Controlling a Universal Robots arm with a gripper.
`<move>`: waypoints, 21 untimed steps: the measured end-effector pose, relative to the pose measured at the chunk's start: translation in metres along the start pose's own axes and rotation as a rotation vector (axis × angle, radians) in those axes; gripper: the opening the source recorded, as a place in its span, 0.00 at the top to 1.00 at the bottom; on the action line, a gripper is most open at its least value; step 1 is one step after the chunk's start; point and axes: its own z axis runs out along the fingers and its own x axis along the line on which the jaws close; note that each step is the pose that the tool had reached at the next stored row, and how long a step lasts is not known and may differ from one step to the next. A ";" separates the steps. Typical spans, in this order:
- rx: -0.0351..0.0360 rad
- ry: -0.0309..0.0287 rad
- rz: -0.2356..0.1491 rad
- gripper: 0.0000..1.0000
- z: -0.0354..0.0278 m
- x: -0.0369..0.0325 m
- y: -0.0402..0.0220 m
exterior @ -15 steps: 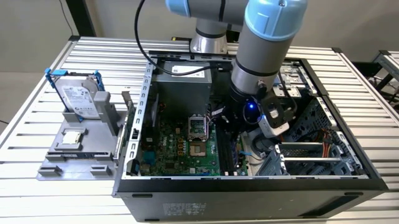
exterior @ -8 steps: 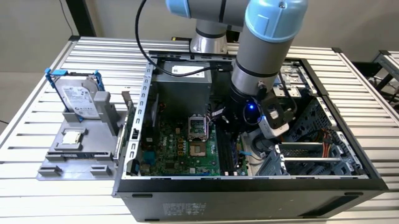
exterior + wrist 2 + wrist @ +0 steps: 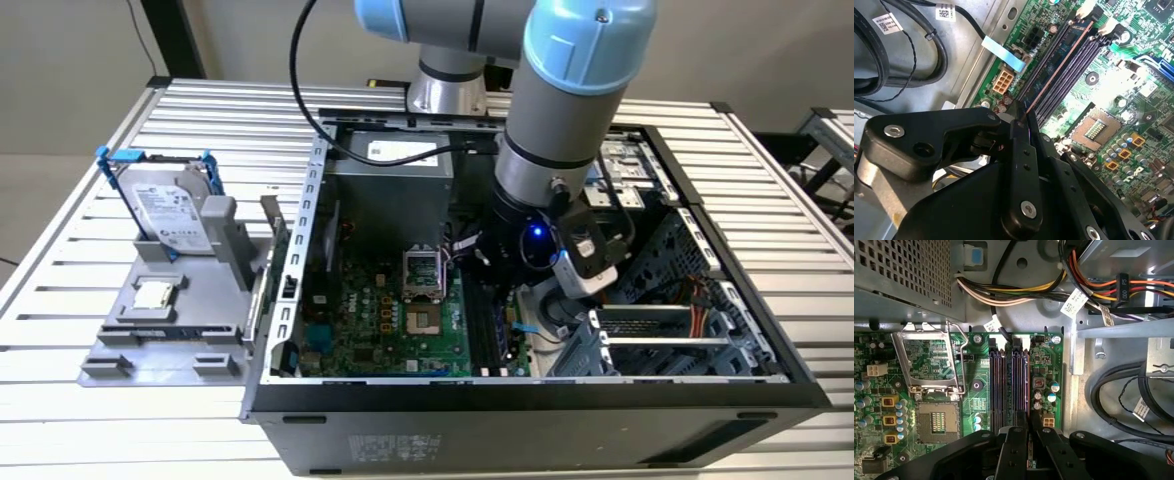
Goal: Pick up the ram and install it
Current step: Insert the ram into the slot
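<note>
**Ana:** Slatted metal tabletop under everything, with the open computer case nearest the exterior camera. What was inside?

**Ben:** Behind its black front wall lay the green motherboard, studded with small parts. The gripper was down over the memory slots at the board's edge, toward the exterior view's right.

**Ana:** And the ram?

**Ben:** In the second wrist view the ram, a thin bluish stick with a coppery edge line, stood on edge along one long dark slot. The matte black fingers were closed on its near end.

**Ana:** Seated?

**Ben:** I couldn't tell. My worry: if the stick sat slightly askew to the slot, pressing could bend that thin board or leave one end high. The white latches at the far end might also block it if not open.

**Ana:** Farther off?

**Ben:** The square metal-framed processor socket, then bundled coloured cables and perforated grey sheet metal. Outside the case, a silver hard drive in a blue frame stood on a grey plastic stand.
</note>
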 end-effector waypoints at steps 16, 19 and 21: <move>0.0000 0.0000 0.000 1.00 0.0036 0.0000 0.0001; -0.0001 0.0000 0.000 1.00 0.0036 0.0000 0.0001; -0.0001 0.0001 0.000 0.00 0.0036 0.0000 0.0001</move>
